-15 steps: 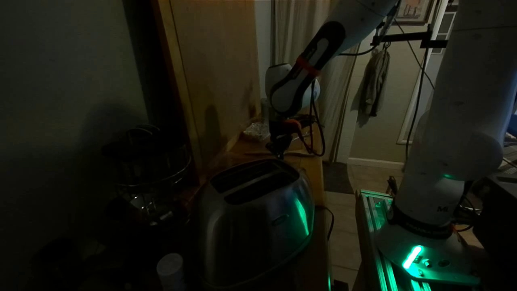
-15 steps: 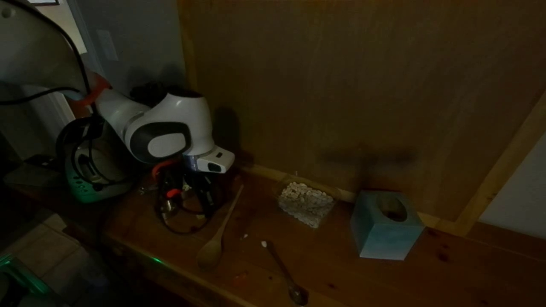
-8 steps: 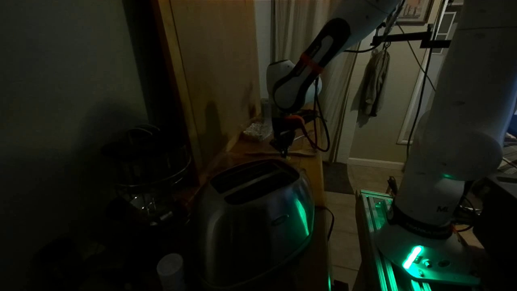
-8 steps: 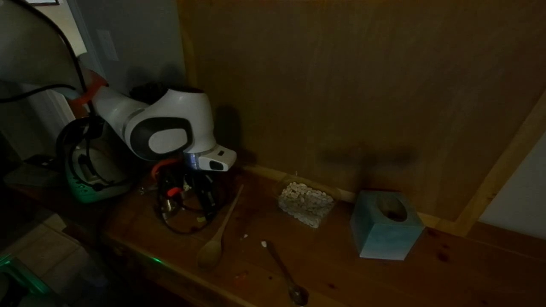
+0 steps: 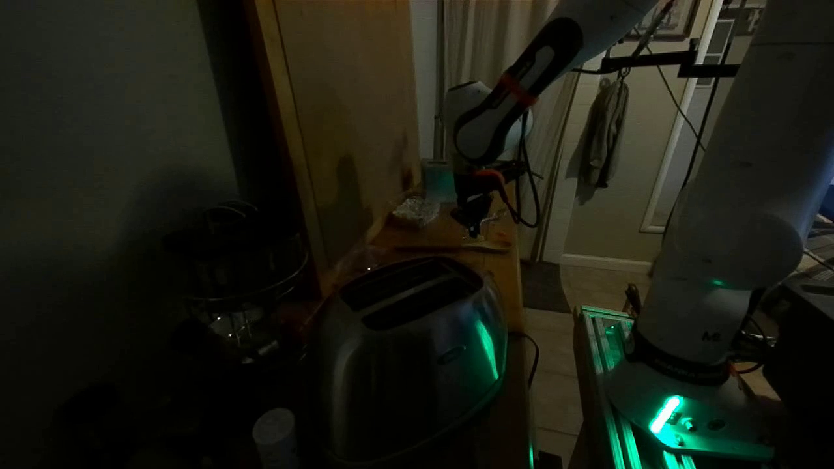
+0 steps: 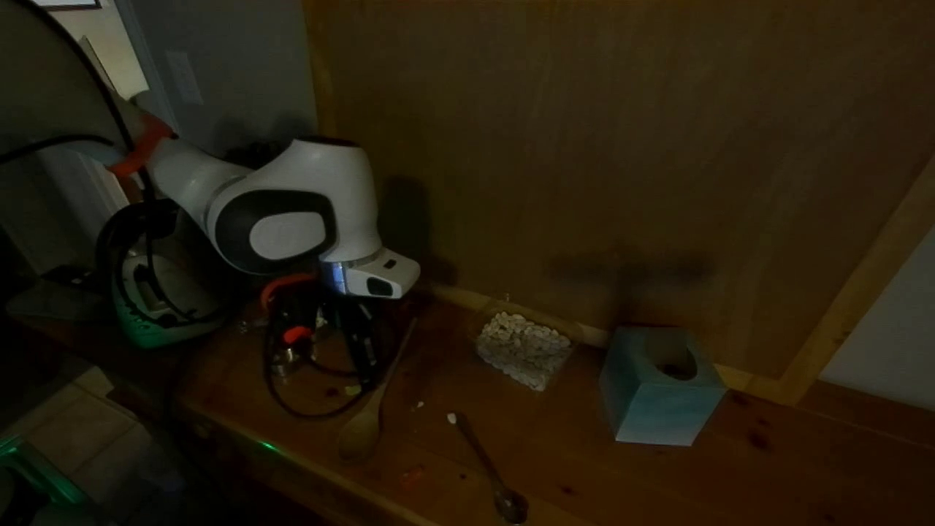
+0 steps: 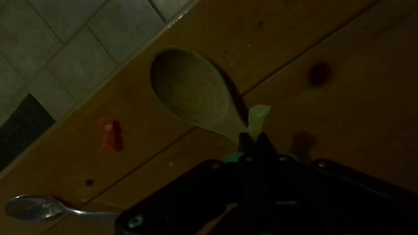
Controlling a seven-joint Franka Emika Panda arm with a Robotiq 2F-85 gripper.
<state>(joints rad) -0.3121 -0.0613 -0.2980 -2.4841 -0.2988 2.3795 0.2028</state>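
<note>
The tool (image 7: 253,139) is grasping a short pale yellow-green piece (image 7: 258,119) above the brown wooden counter (image 7: 359,117).
In the wrist view, a tan wooden spoon (image 7: 191,88) is lying at the tool's ten o'clock, a red lump (image 7: 107,132) at nine, a silvery metal spoon (image 7: 34,208) at eight.

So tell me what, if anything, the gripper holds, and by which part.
The gripper pinches a small yellow-green piece by one end between its fingertips; the other end sticks out past them. Too dim to tell what it is.
</note>
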